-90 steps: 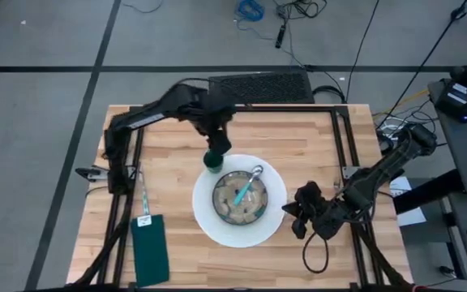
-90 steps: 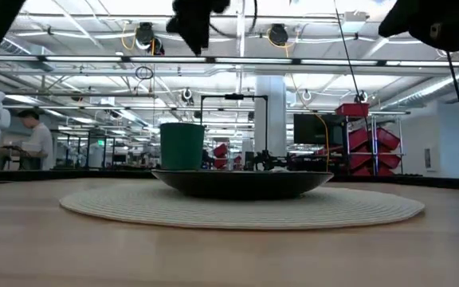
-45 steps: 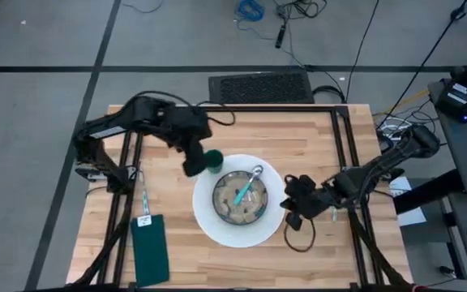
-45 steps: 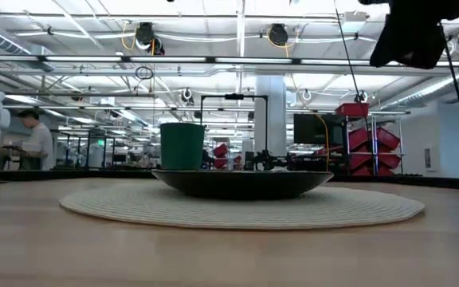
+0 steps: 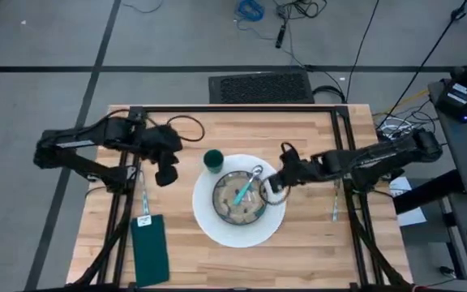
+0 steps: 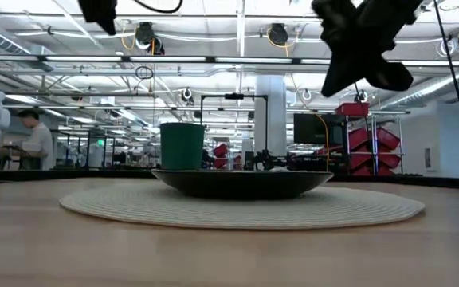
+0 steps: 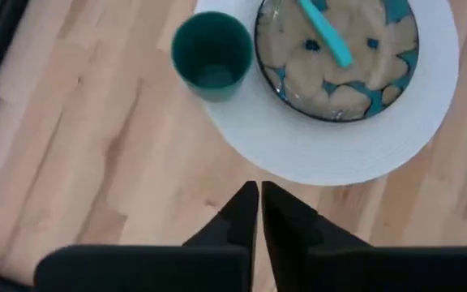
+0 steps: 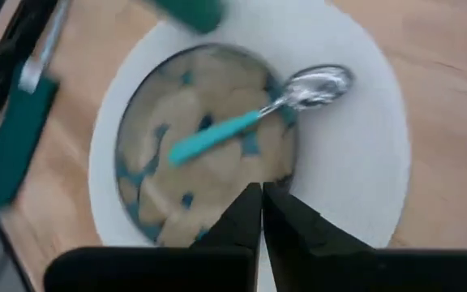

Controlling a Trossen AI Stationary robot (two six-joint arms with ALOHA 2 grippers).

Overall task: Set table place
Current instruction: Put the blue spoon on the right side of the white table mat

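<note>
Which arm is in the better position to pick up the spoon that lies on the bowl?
Right. The right gripper hangs beside the spoon on the bowl; the left gripper is farther away, beyond the green cup.

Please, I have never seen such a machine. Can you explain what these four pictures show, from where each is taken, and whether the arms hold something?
Two robot arms work at a wooden table. One camera looks down from above, one looks level across the tabletop, and one sits on each wrist. On the table lie a white round mat, a patterned plate with a teal-handled spoon, a green cup and a dark green napkin. The left gripper and the right gripper are both shut and hold nothing.
</note>
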